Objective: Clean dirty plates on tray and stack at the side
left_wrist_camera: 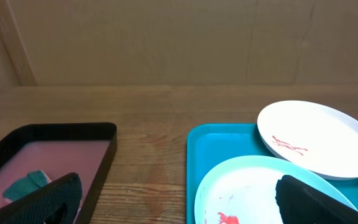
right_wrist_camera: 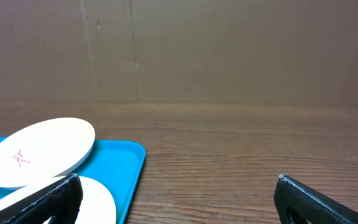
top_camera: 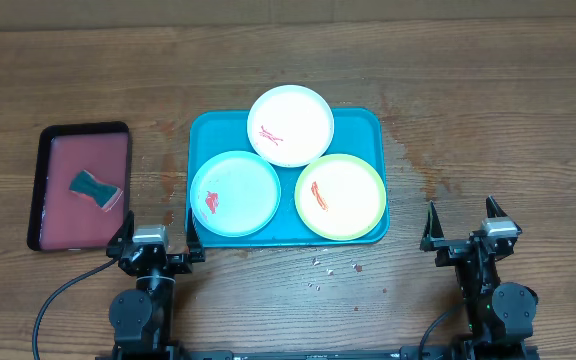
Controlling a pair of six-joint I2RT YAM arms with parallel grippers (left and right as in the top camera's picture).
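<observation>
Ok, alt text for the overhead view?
A white plate, pale blue plate and yellow-green plate, all smeared, sit on the turquoise tray; a sponge lies in a pink tray. The left gripper and right gripper are open.

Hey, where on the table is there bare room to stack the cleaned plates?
Widest bare tabletop lies right of the turquoise tray, ahead of the right gripper. A narrower strip separates it from the black tray. Three plates crowd the turquoise tray itself.
</observation>
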